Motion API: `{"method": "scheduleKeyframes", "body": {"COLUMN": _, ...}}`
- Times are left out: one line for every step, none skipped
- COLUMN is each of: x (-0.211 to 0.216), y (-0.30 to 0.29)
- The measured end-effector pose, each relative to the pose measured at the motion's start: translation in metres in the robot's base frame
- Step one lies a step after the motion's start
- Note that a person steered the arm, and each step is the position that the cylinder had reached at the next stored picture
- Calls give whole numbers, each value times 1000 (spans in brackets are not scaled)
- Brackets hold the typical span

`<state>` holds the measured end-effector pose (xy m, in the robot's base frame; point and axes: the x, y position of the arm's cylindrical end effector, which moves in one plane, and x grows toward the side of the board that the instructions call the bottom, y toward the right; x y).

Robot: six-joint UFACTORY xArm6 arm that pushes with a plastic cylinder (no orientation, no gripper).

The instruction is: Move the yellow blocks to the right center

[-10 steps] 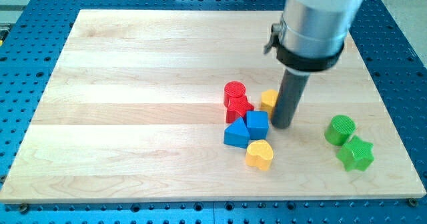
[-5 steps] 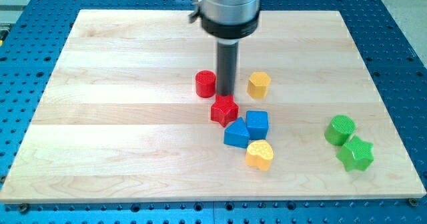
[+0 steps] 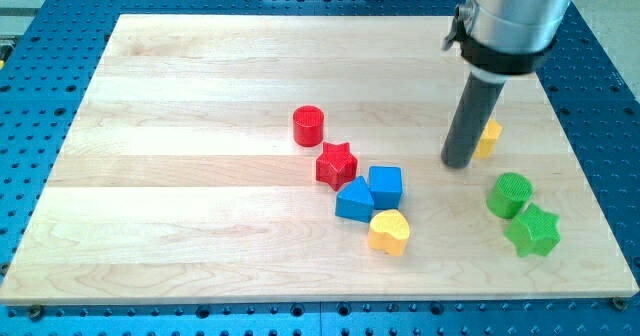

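The rod has swept one yellow block (image 3: 489,136) across to the board's right centre, the tip (image 3: 458,163) touching its left side; the yellow heart-shaped block (image 3: 388,232) lies untouched below the blue cube (image 3: 385,186).

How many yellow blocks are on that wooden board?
2. One small yellow block sits at the view's right, partly hidden behind the dark rod, with my tip just left of it. The yellow heart-shaped block lies lower, below the blue cube.
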<state>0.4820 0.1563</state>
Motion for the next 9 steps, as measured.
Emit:
{"method": "scheduleKeyframes", "body": {"x": -9, "y": 28}}
{"method": "scheduleKeyframes", "body": {"x": -55, "y": 45}}
{"method": "scheduleKeyframes", "body": {"x": -43, "y": 50}}
{"method": "scheduleKeyframes", "body": {"x": -5, "y": 22}}
{"method": "scheduleKeyframes", "body": {"x": 33, "y": 6}}
{"method": "scheduleKeyframes", "body": {"x": 80, "y": -7}}
{"method": "scheduleKeyframes", "body": {"x": 136, "y": -30}}
{"method": "scheduleKeyframes", "body": {"x": 136, "y": -93}}
{"method": "scheduleKeyframes", "body": {"x": 110, "y": -100}}
